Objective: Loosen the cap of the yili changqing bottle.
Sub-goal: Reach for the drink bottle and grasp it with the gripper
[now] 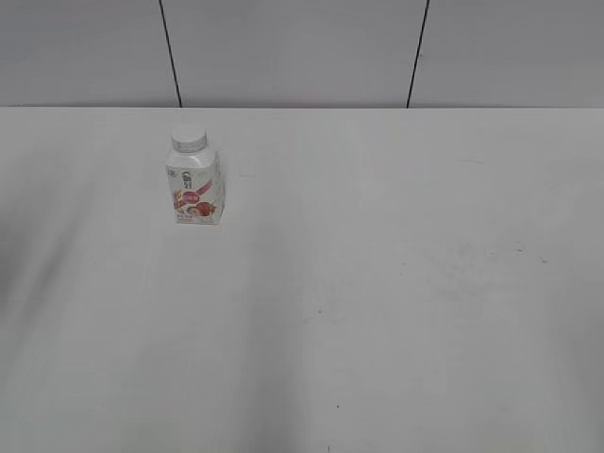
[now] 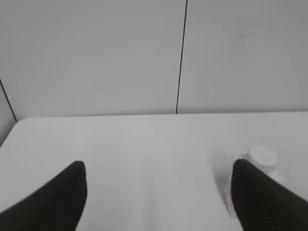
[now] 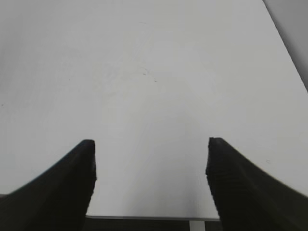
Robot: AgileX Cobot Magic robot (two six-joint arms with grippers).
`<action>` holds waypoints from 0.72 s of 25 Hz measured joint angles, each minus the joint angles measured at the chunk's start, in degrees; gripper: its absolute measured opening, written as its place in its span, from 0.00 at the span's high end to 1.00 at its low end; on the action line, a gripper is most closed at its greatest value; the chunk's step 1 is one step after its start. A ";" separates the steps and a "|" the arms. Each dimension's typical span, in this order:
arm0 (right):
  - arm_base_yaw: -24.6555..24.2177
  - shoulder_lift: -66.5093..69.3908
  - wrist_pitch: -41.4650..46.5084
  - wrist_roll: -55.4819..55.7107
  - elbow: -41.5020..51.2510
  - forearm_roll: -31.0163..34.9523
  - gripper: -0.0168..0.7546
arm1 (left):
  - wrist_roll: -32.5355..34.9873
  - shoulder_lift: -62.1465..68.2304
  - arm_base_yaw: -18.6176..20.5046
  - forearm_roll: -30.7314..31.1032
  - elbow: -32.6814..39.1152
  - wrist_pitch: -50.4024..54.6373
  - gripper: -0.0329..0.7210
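Left tool (image 2: 159,192): spread wide, nothing between the dark fingers (image 2: 57,197), poised above the worktop (image 2: 144,144) and aimed toward the far edge and the grey panelled wall (image 2: 96,57) behind it. Just past the right-hand finger, partly hidden by it, blurred: bottle (image 2: 229,195) with white cap (image 2: 262,156) on top. No contact visible between tool and bottle.

Right tool (image 3: 151,183): likewise released, fingers (image 3: 62,187) held well apart over bare worktop, with one worktop edge crossing low in the wrist view and another slanting along the upper right. Nothing grasped.

Neither tool seen in the exterior view. There: bottle (image 1: 195,193) upright on the worktop (image 1: 377,283), in the far-left part, nearer the far edge than the near one, well clear of the left edge. White body, sloped shoulders, red-pink label with fruit picture facing the camera. Cap (image 1: 189,139) seated on the neck, flat top level. Behind the far edge: wall (image 1: 293,52) of grey panels split by two dark seams (image 1: 171,52). Faint specks and scuffs scattered over the worktop's right half.
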 joint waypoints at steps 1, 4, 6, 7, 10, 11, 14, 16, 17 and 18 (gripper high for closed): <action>0.00 0.00 0.00 0.00 0.00 0.00 0.25 | 0.00 2.58 0.00 0.31 0.36 -1.72 0.21; 0.00 0.00 0.00 0.00 0.00 0.00 0.25 | 0.00 11.06 0.00 0.84 0.44 -7.51 0.21; 0.00 0.00 0.00 0.00 0.00 0.00 0.25 | 0.00 15.94 0.00 1.65 0.44 -12.45 0.21; 0.00 0.00 0.00 0.00 0.00 0.00 0.25 | -0.31 18.43 0.00 2.84 0.44 -14.57 0.21; 0.00 0.00 0.00 0.00 0.00 0.00 0.25 | -4.47 25.29 0.00 7.45 0.44 -22.76 0.21; 0.00 0.00 0.00 0.00 0.00 0.00 0.25 | -7.00 27.79 0.00 10.12 0.44 -25.26 0.21; 0.00 0.00 0.00 0.00 0.00 0.00 0.25 | -14.48 35.40 0.00 19.23 0.44 -35.17 0.21; 0.00 0.00 0.00 0.00 0.00 0.00 0.25 | -18.03 40.20 0.00 24.83 0.39 -41.76 0.21; 0.00 0.00 0.00 0.00 0.00 0.00 0.25 | -18.85 42.86 0.00 27.06 0.39 -44.66 0.21; 0.00 0.00 0.00 0.00 0.00 0.00 0.25 | -19.57 44.58 0.00 28.69 0.39 -46.94 0.21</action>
